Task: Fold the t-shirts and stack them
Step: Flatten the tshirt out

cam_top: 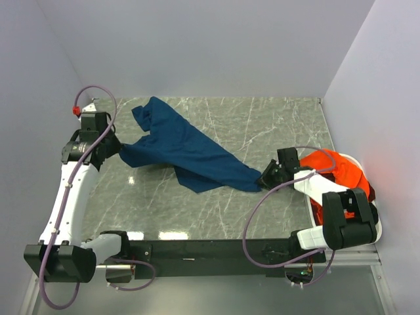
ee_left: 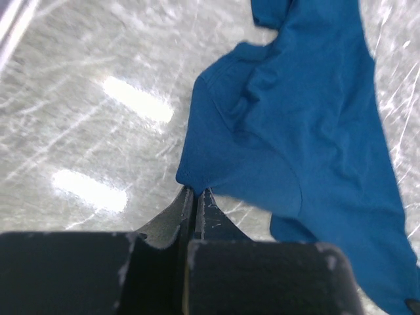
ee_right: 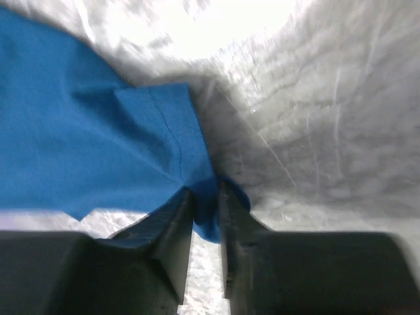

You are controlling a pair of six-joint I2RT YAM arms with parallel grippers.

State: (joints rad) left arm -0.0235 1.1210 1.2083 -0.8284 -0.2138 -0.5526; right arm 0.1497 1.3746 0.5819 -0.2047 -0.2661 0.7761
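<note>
Grey marbled bench (cam_top: 275, 125), white walls round it. We have the blue t-shirt (cam_top: 190, 154) strung diagonally from near the left edge toward the right edge, its middle sagging onto the surface and a loose flap bunched toward the far-left corner. Left gripper (ee_left: 195, 194): jaws pressed together on a corner of the cloth, fabric puckered at the tips. Right gripper (ee_right: 205, 193): jaws pinching a stitched hem edge, a bit of fabric poking through below. We judge it light, limp, zero stiffness. It'll drape and twist, so grab at hems or seam corners with even tension or it slips out. Orange t-shirt (cam_top: 335, 167) lies at the right edge by the near-right corner, mostly behind the right arm; what it lies in we can't make out. Blue shirt's sleeves and collar are lost in folds, so we can't tell which face is up. No other shirts in view.
</note>
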